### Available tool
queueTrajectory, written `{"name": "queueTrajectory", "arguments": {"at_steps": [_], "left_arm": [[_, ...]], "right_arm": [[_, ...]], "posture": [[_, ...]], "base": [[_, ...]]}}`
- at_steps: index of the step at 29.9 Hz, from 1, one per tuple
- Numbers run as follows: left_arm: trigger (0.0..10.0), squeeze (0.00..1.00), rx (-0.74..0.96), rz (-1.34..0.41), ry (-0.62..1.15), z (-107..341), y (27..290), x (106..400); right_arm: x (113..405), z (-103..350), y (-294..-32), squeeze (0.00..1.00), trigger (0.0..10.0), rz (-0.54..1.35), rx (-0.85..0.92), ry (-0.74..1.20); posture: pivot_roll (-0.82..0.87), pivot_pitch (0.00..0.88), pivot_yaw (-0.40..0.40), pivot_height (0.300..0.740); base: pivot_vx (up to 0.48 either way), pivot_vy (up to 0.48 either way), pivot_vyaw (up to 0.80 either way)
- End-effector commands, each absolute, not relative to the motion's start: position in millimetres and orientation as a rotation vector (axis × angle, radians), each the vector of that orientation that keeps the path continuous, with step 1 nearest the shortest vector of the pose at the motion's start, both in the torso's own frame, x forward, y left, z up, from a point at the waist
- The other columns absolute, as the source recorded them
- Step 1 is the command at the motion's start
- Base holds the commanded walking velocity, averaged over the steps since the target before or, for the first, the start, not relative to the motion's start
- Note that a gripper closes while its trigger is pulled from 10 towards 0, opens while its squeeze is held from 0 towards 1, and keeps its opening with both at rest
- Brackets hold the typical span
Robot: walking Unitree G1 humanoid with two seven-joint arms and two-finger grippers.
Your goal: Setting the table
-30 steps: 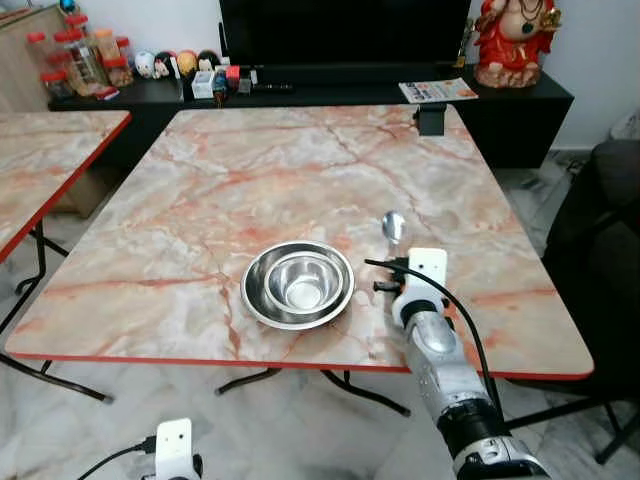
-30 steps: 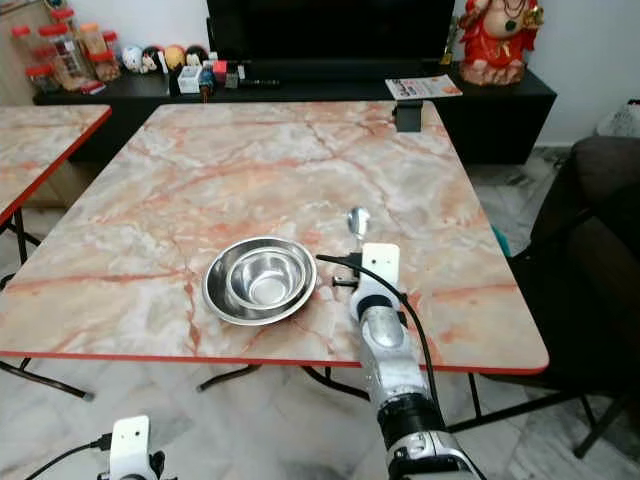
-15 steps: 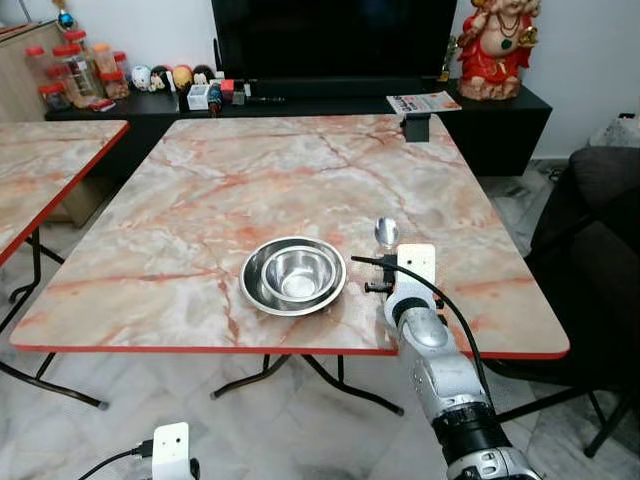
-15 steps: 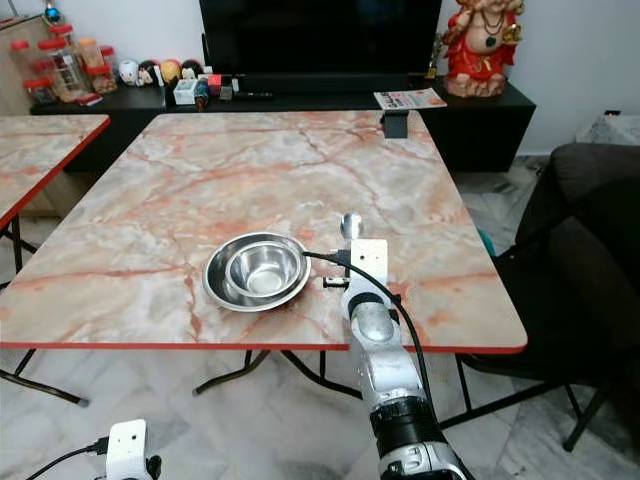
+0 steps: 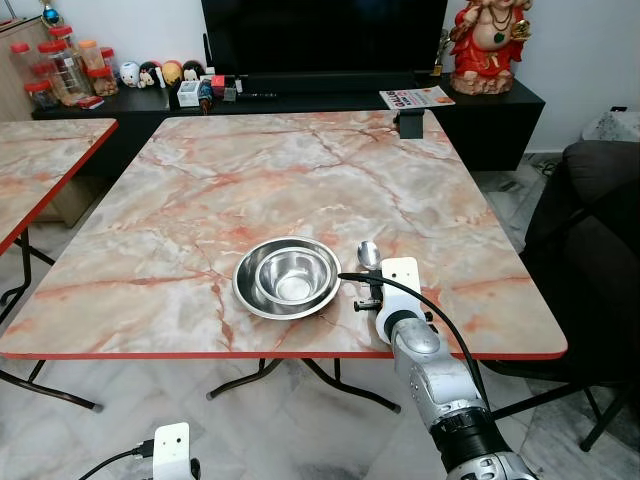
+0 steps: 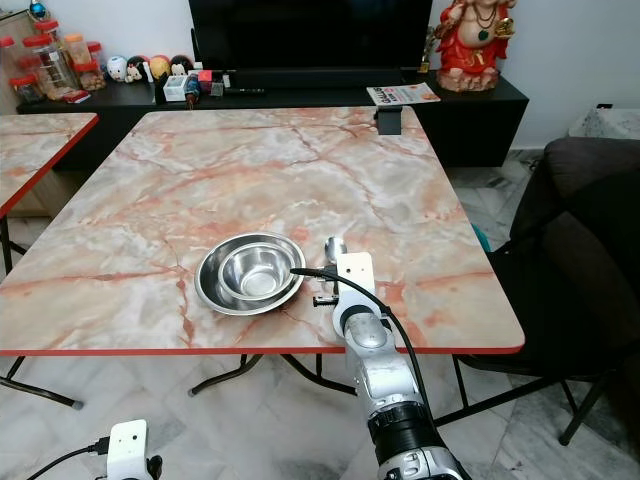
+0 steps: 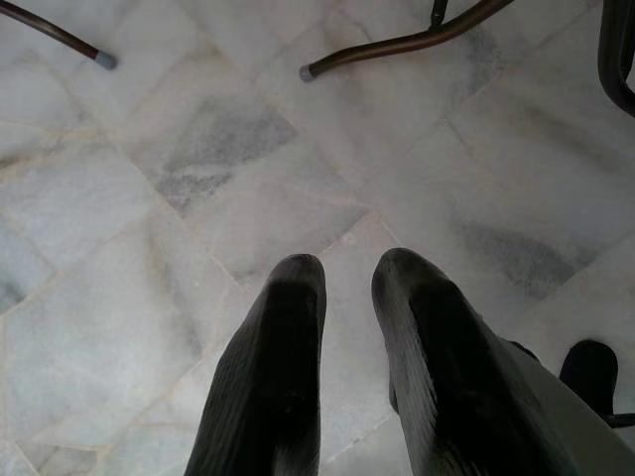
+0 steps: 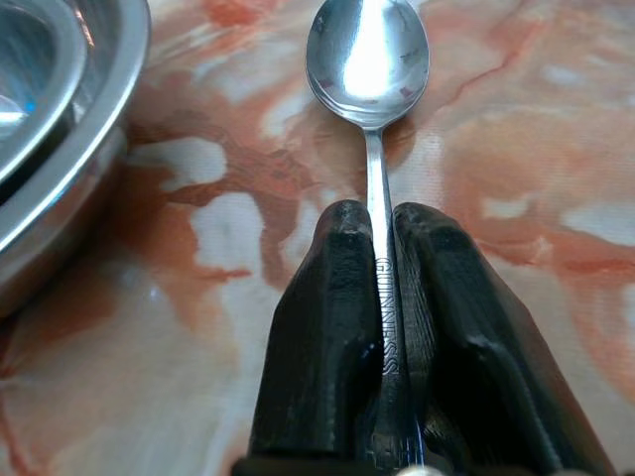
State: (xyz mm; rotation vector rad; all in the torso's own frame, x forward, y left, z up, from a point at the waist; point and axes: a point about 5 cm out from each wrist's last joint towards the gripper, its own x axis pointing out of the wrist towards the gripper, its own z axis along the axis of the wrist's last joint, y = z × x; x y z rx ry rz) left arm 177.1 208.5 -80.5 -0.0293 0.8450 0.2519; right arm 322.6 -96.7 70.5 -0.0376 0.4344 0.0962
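Pointing away from the robot, the spoon (image 8: 369, 59) lies with its long axis running from near edge toward the far side of the table (image 5: 300, 170), bowl end farthest out and facing up, handle back between the black fingers (image 8: 327, 327) of the right end effector (image 8: 382, 223). Those fingers are pinched narrow on the handle, one on each side. In the left eye view the spoon's bowl (image 5: 368, 253) sits at lower centre of the frame, just right of the metal bowls and close to their rim, though I cannot tell if it touches.

Reaching up from the lower right of the frame, the silver right arm (image 5: 430, 370) stretches forward over the table's red near edge, wrist low above the marble top, a black cable looping over it. The left end effector (image 7: 347, 288) hangs low over the tiled floor (image 7: 198, 149), its two fingers nearly together with a slim gap between them, holding nothing.

Counting: one spoon, and two steel bowls, a smaller bowl (image 5: 292, 276) nested inside a larger bowl (image 5: 250, 290). A second marble table (image 5: 40, 160) stands at the left edge.
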Motion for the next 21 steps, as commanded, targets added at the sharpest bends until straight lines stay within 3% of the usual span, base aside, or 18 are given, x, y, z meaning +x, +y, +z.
{"name": "queueTrajectory", "arguments": {"at_steps": [1,21], "left_arm": [[10.0,0.00,-0.027,0.263,0.864,-81.7,210.2,175.0],[10.0,0.00,-0.029,0.270,0.868,-81.7,211.5,175.0]], "right_arm": [[326.5,76.1,-94.4,0.00,10.0,0.090,-0.039,0.426],[335.8,74.8,-85.8,0.00,10.0,0.052,-0.026,0.446]], "posture": [[-0.04,0.000,0.016,0.709],[-0.03,0.000,0.013,0.709]], "base": [[0.000,0.000,0.00],[0.000,0.000,0.00]]}}
